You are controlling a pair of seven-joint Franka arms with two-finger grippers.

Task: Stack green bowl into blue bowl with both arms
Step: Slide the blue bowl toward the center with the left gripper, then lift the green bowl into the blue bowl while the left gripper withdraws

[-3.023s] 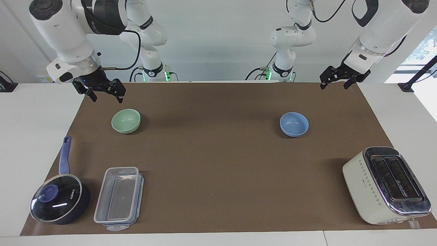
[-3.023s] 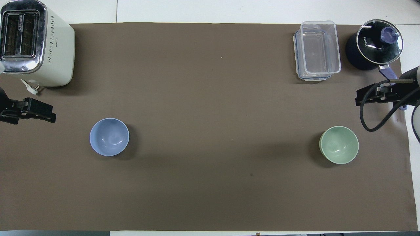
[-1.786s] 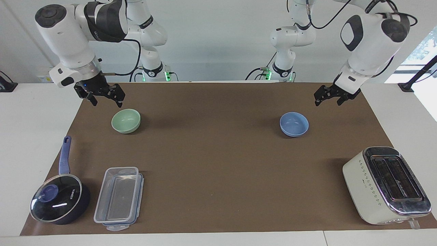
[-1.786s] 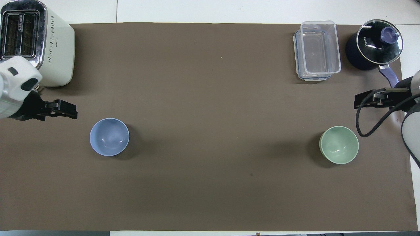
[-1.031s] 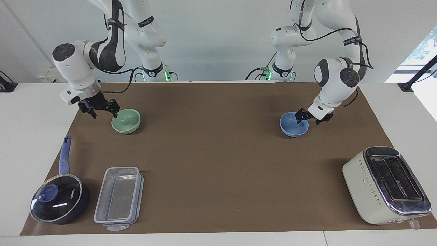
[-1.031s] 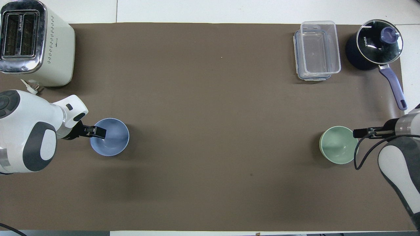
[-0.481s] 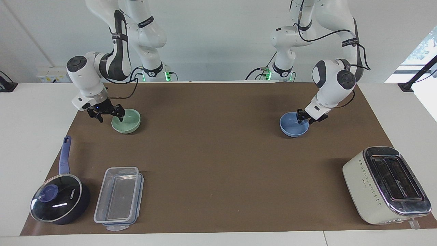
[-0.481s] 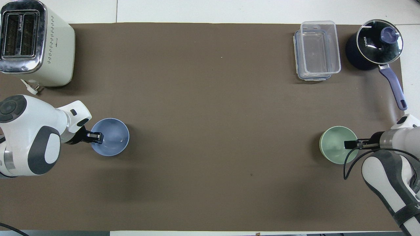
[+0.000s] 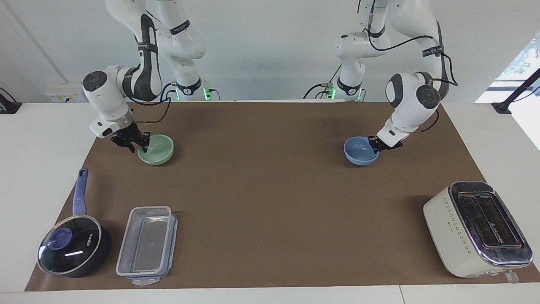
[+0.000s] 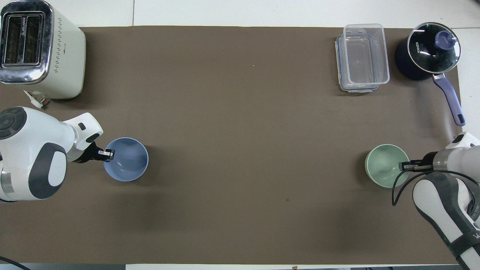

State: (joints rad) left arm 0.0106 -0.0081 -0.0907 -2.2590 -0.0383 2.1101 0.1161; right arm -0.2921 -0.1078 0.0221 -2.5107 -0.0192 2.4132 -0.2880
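The left pincer (image 9: 375, 145) is clenched on the rim of the blue bowl (image 9: 359, 151), lifted slightly above the surface (image 9: 270, 190). The right pincer (image 9: 137, 145) is closing on the green bowl (image 9: 158, 150) rim; this bowl rests near the right arm's end.

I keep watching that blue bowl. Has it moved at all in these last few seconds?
Yes. The blue bowl, gripped by the left gripper, has shifted slightly away from the toaster, toward the table's middle.

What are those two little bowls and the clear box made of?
The green bowl and blue bowl look like smooth glazed ceramic or melamine: soft highlights, plain colour. The clear food container looks like see-through plastic, with bluish clip edges.
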